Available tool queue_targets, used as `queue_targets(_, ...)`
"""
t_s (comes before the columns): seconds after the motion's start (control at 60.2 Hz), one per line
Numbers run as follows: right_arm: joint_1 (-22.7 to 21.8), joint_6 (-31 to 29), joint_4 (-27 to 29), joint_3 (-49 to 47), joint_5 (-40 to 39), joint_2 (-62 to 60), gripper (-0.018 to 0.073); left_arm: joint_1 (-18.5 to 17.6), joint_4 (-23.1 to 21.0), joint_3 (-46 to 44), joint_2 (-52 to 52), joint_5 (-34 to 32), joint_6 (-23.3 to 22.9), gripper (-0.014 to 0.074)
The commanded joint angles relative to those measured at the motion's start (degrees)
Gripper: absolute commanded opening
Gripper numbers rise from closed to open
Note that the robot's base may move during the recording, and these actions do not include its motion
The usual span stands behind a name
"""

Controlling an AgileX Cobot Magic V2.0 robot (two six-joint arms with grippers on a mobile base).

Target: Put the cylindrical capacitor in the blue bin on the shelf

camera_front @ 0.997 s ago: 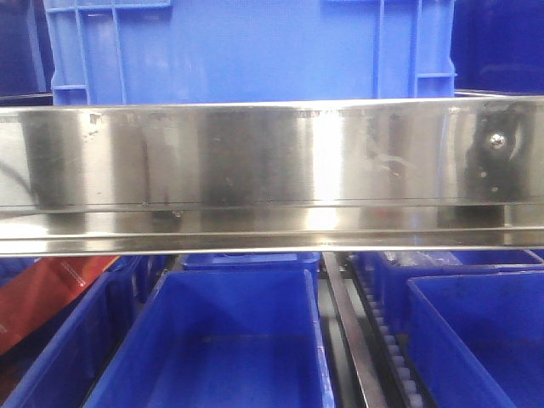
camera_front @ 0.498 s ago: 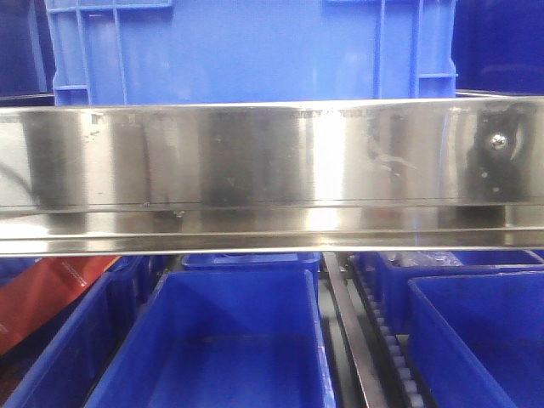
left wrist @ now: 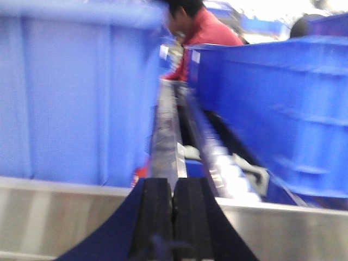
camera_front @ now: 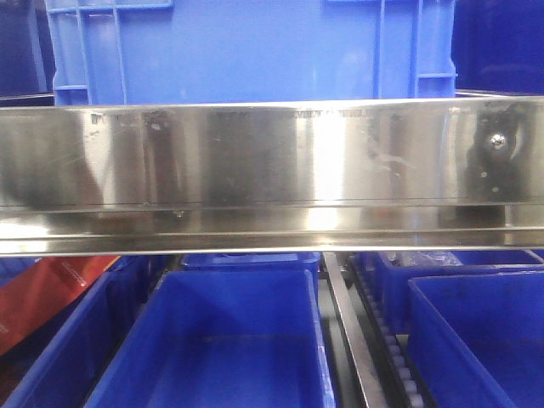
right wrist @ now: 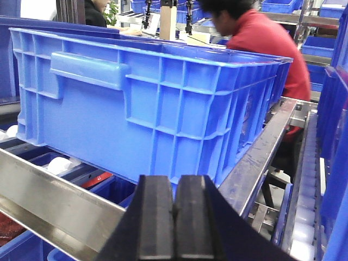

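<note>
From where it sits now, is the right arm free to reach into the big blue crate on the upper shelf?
Probably yes: the right hand faces the crate, its top looks open, though the hand sits below the rim.

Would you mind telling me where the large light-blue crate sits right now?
The crate sits on the shelf's upper level, just behind the steel front rail; in the front view it fills the top centre, above the lower blue bins.

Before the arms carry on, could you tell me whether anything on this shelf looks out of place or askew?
Mostly tidy: the blue bins sit square behind the shelf rail. One oddity: a red-orange object lies slanted beside the lower-left bin. Both hands, left and right, are shut, with no capacitor visible.
</note>
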Motion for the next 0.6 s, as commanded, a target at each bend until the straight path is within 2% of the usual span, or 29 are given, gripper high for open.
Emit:
queue_targets(0.0, -0.3, 0.0, -0.6, 0.2, -1.4, -0.2, -0.0162, 0.9, -0.9, 5.5, -1.7, -8.4, 0.2, -0.0111)
queue_targets(0.1, -0.3, 0.0, -0.6, 0.2, -1.4, -0.2, -0.0162, 0.9, -0.9, 9.4, -1.7, -16.3, 0.2, -0.0111)
queue_targets(0.149, -0.3, 0.0, -0.6, 0.2, -1.4, -0.3, -0.0162, 0.8, -0.9, 9.4, -1.7, -11.7, 0.2, -0.0111)
queue_targets(0.581, -0.3, 0.0, -0.6, 0.2, -1.4, -0.3, -0.0162, 0.9, -0.9, 9.4, -1.7, -11.9, 0.2, -0.0111)
